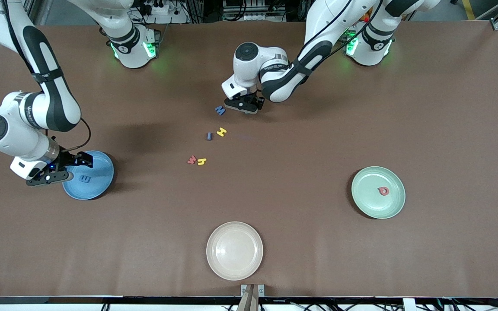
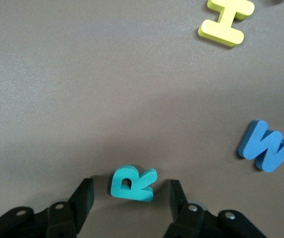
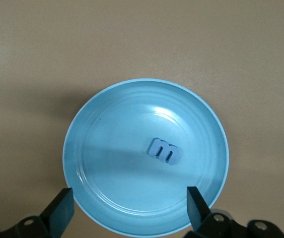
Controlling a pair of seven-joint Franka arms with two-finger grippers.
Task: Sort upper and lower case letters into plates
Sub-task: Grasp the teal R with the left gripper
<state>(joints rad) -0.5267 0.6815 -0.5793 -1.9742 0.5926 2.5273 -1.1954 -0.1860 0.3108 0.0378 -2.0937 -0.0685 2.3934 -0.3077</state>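
Observation:
My left gripper (image 1: 245,106) is down at the table toward the robots' side of the loose letters, open, with a teal R (image 2: 132,183) between its fingers (image 2: 82,198) and a gap on each side. A blue W (image 1: 220,110) lies beside it. A yellow H (image 1: 221,131), a small blue letter (image 1: 209,136), a red letter (image 1: 192,160) and a yellow h (image 1: 202,161) lie nearer the front camera. My right gripper (image 1: 76,167) hangs open and empty over the rim of the light blue plate (image 1: 102,183), which holds a blue m (image 3: 164,150). The mint green plate (image 1: 368,203) holds a red letter (image 1: 383,190).
A cream-white plate (image 1: 234,250) sits near the table's front edge, empty. The blue plate is at the right arm's end of the table and the green plate is at the left arm's end.

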